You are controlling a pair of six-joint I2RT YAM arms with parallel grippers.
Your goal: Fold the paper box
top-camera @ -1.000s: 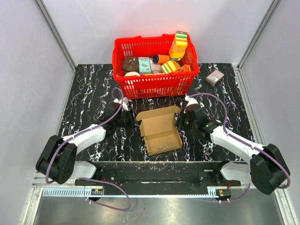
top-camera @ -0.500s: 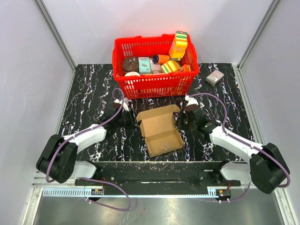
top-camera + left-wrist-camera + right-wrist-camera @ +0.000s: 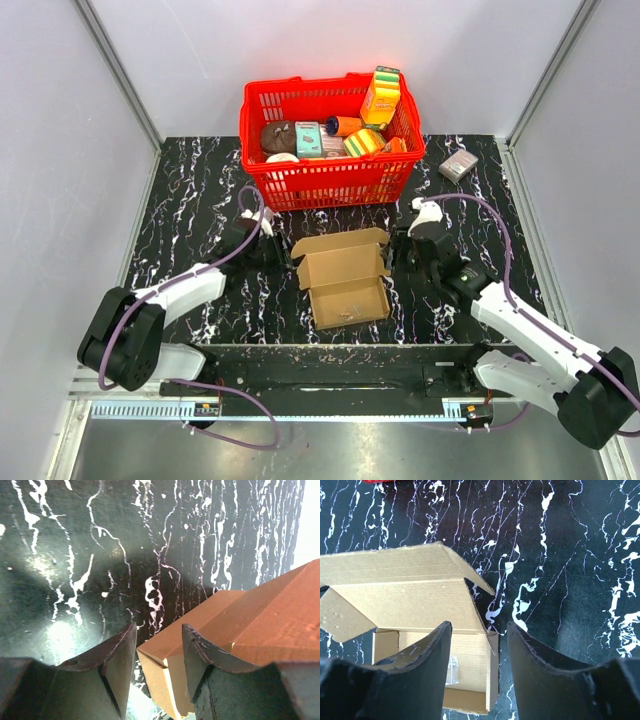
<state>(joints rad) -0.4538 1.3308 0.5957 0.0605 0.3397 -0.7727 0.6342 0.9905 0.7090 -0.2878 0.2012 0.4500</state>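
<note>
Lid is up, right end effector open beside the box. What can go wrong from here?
1. The lid is raised with the right end effector open beside it, holding nothing; it may flop back rather than close.
2. A one-sided push could slide or twist the light box on the table.

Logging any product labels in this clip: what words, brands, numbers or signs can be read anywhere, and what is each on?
No text can be read in any view.
The paper box: plain brown, no print.
Packages in the red basket, such as the yellow and green carton and the teal box: printed, but too small to read.
The small grey-pink box: no legible marking.
</note>
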